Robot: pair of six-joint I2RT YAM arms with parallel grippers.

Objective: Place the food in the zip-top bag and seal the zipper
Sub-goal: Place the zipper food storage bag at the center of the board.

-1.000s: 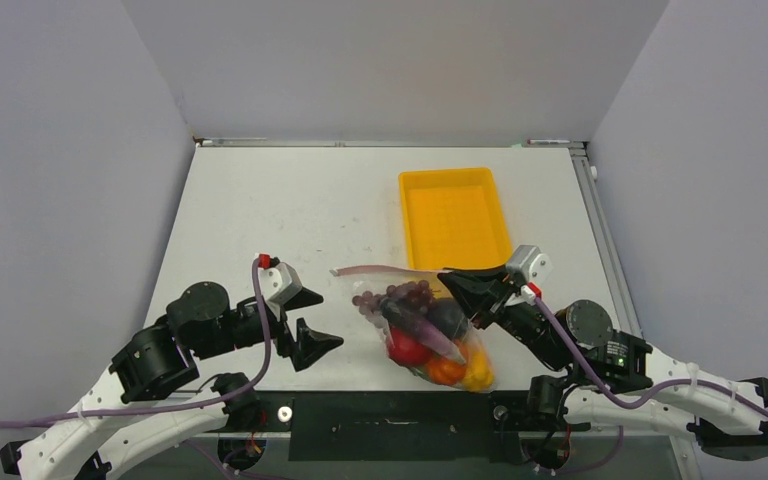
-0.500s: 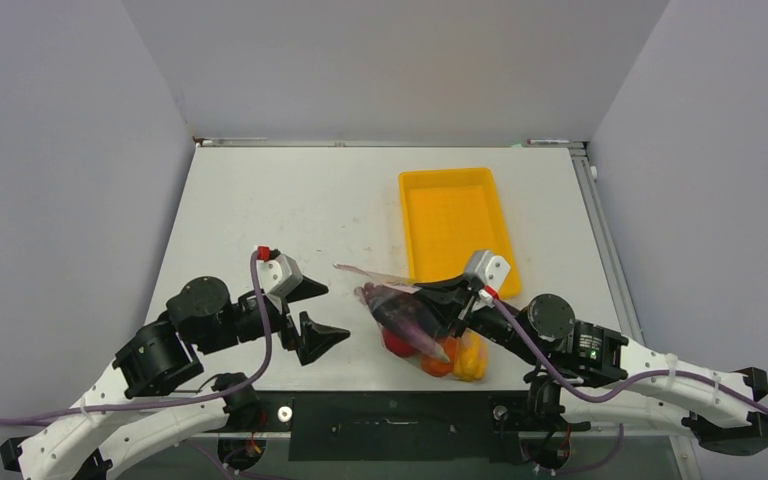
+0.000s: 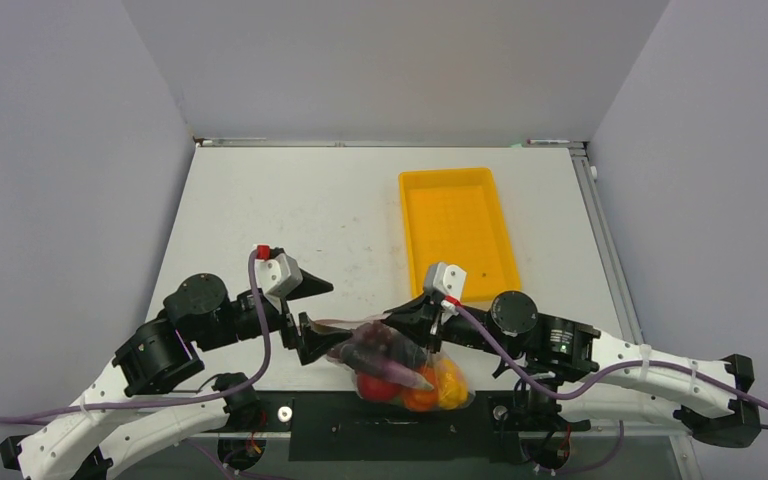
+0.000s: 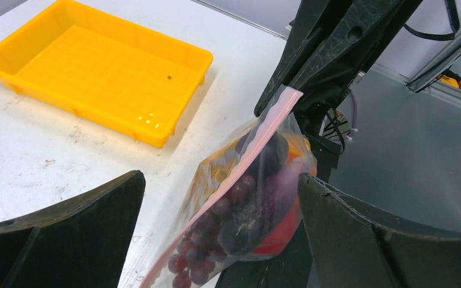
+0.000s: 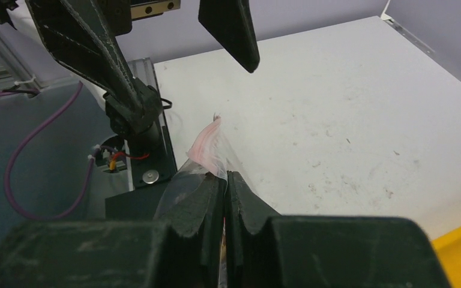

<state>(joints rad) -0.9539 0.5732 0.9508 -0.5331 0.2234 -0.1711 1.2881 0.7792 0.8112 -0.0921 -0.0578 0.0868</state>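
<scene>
- Top external: zip-top bag [image 3: 400, 372] packed with toy food, apparently lifted at the near edge of the table [image 3: 290, 220], between the two arms. Right gripper [image 3: 422, 325] clamped on its upper edge. Left gripper [image 3: 310, 316] spread wide just beside the bag's left end, where the zipper [image 3: 345, 323] reaches toward it. Yellow tray [image 3: 447, 176] well apart, farther back.
- Left wrist: zipper seen as a slanted pink strip rising to the right gripper's pinch, squarely between the spread left fingers [image 4: 96, 216], apparently touching neither. Grape bunch [image 4: 195, 267], dark eggplant [image 4: 243, 225] and red piece [image 4: 276, 234] sagging below the strip. Probably light but bottom-heavy, with floppy, slick film. Best taken on the stiffer strip, not on the loose film.
- Right wrist: jaws pressed together on the bag's edge, free pink corner poking out ahead of the tips, toward the left fingers. Likely to swing or slide if tugged sideways. Cannot tell whether the mouth is sealed.
</scene>
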